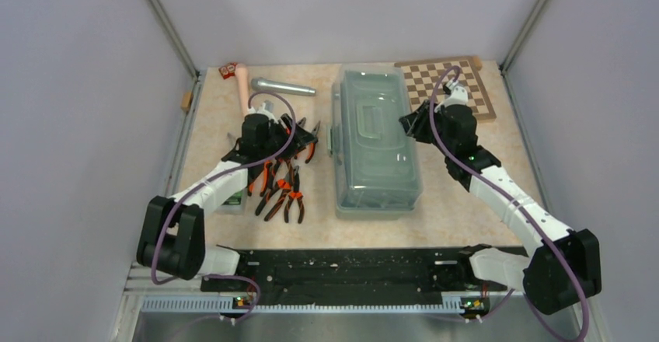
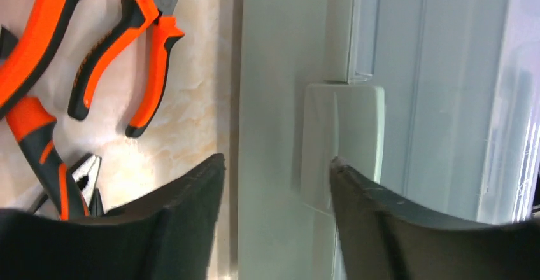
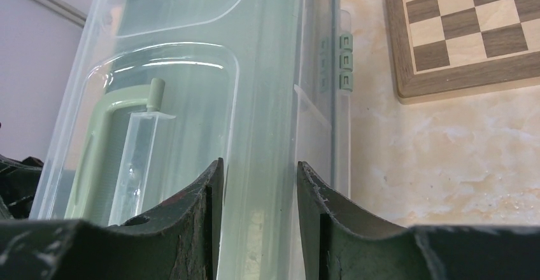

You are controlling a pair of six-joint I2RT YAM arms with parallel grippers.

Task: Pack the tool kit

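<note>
With left hand [image 2: 276, 159] apart, flanks latch [image 2: 344, 140] at 9 o'clock of toolbox [image 1: 375, 136]; with right hand [image 3: 259, 163] straddles lid [image 3: 191, 70] rim at 3 o'clock, cannot tell whether clamped. Shows toolbox shut at centre of surface [image 1: 458, 202], pliers [image 1: 284, 190] at 9 o'clock.

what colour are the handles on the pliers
Orange with black ends and grips on the pliers; the left wrist view shows them best.
</note>
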